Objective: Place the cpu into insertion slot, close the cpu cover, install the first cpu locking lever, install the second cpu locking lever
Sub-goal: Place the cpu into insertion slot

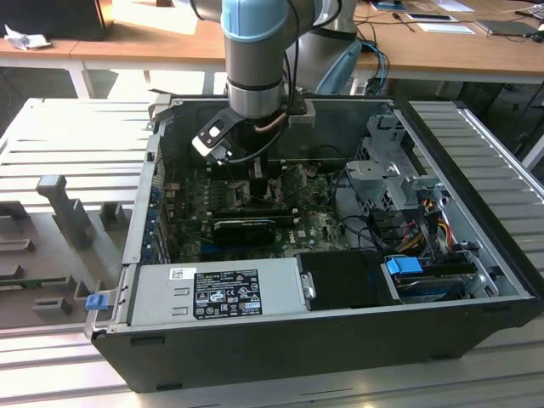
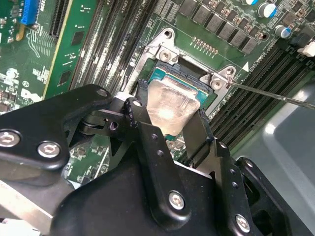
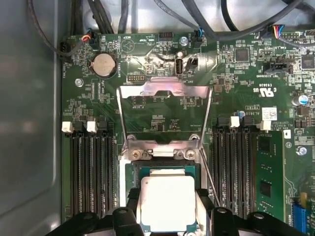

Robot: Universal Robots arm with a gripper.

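One arm [image 1: 255, 51] reaches down into an open computer case [image 1: 425, 331] that stands on a grey ribbed desk [image 1: 76, 144]. Its jaws are deep inside, above the green motherboard [image 3: 246, 88].

In both wrist views the jaws are clamped on the cpu [image 3: 167, 201] [image 2: 172, 105], one black jaw pressed against each of two opposite edges, with the pale silver top showing between them. The cpu sits level at the insertion slot [image 2: 189, 66], directly under the jaws, and the slot's dark edge shows just past the chip's far side. Whether the chip is fully seated cannot be told.

In the first wrist view the cpu cover [image 3: 165, 92] is just ahead of the jaws. It is swung open on its hinge at the slot's far edge, and green board shows through its square window. A thin metal locking lever [image 2: 270, 96] [image 3: 209, 177] runs out from the slot's corner beside one jaw, clear of the cover.

Long black memory slots [image 3: 91, 172] lie in rows on both sides of the jaws. Farther ahead of the jaws, beyond the cover, a round coin battery [image 3: 104, 64] sits on the board, with dark cables [image 3: 206, 14] crossing past it.
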